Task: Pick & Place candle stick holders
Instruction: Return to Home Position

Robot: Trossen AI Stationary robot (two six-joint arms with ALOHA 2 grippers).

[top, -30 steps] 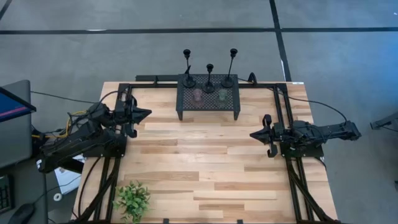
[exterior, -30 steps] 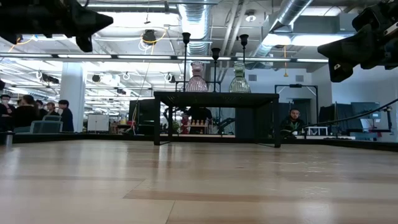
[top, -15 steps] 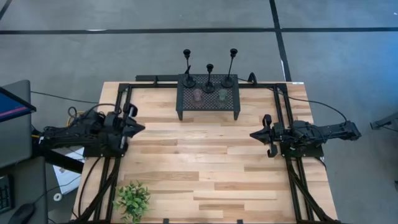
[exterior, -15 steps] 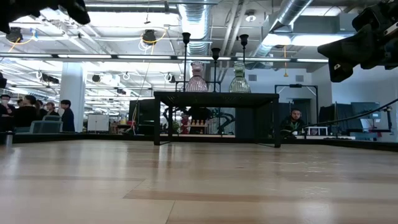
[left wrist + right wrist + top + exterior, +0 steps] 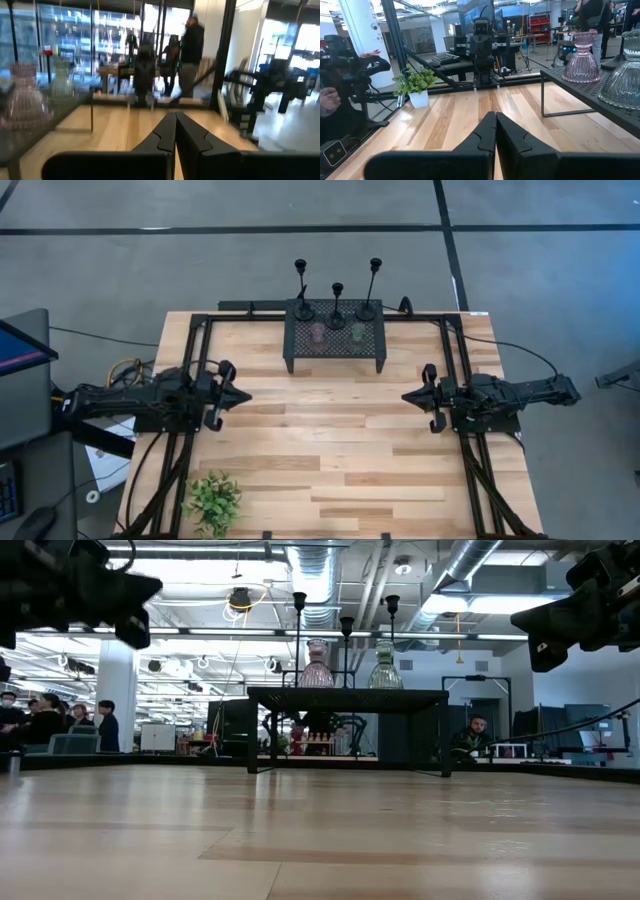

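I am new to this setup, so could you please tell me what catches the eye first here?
A black mesh metal shelf at the far edge of the light wooden table carries three slim black candlesticks in a row, plus a purple ribbed glass holder and a green glass holder. The left end effector and right end effector hang shut over the table's sides, pointing at each other.

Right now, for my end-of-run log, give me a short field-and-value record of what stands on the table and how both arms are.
shelf: black mesh, far middle of the table
candlesticks: three, black, upright, in a row at the shelf's back edge
purple glass holder: on the shelf, left half
green glass holder: on the shelf, right half
left pincer: shut, empty, above the table's left side
right pincer: shut, empty, above the table's right side
plant: near left corner
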